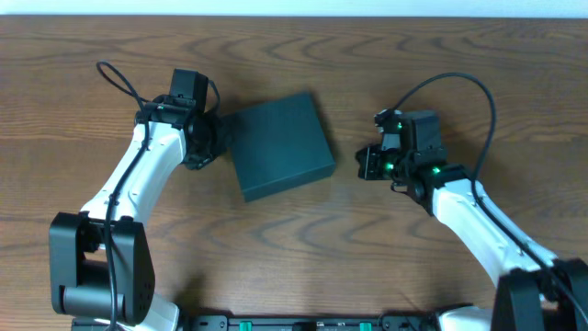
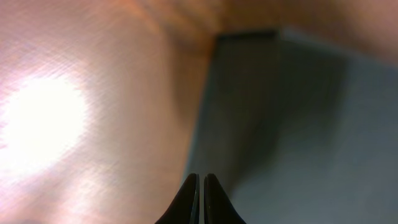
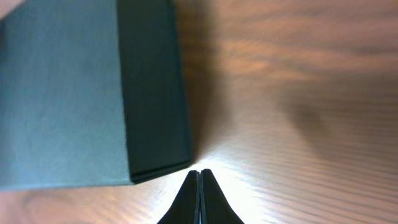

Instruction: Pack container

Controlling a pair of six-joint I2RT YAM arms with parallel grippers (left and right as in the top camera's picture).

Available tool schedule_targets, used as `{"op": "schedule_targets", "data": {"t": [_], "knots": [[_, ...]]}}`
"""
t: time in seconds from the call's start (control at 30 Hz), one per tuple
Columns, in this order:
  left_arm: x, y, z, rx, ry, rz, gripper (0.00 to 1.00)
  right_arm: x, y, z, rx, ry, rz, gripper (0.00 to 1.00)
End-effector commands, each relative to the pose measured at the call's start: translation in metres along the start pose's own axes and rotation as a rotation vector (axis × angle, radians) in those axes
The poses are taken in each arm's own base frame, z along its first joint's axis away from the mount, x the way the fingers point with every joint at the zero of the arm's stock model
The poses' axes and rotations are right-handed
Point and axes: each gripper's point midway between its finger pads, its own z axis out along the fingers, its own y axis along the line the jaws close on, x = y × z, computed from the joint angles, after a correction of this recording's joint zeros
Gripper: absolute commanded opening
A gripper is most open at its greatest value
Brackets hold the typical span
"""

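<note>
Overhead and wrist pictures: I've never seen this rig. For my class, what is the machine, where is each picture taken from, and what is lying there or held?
Two white robot arms stand at a wooden table. The wide picture is from a camera fixed above; each close-up is from a camera on one wrist, its dark fingertips showing below. A dark teal square container lies there, lid down. The left gripper and right gripper flank it, both shut, holding nothing.

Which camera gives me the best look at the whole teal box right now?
Overhead: the container shows whole and closed, all edges in frame. The left wrist view gives only a blurred corner of it; the right wrist view shows part of its top and one side, sharp but cropped.
</note>
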Motion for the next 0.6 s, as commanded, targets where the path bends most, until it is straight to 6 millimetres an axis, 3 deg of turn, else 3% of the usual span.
{"op": "schedule_targets", "data": {"t": [0.0, 0.1, 0.2, 0.57], "knots": [[0.003, -0.011, 0.015, 0.067, 0.059, -0.033, 0.06, 0.020, 0.022, 0.015, -0.148, 0.094, -0.018, 0.01], [0.008, -0.021, 0.035, 0.134, 0.133, -0.046, 0.06, 0.025, 0.037, 0.023, -0.257, 0.125, -0.021, 0.01], [0.012, -0.018, 0.047, 0.122, 0.164, -0.064, 0.06, 0.026, 0.040, 0.025, -0.280, 0.127, -0.023, 0.01], [0.007, -0.024, 0.049, 0.154, 0.146, -0.038, 0.06, 0.031, 0.053, 0.022, -0.343, 0.155, -0.028, 0.01]]}}
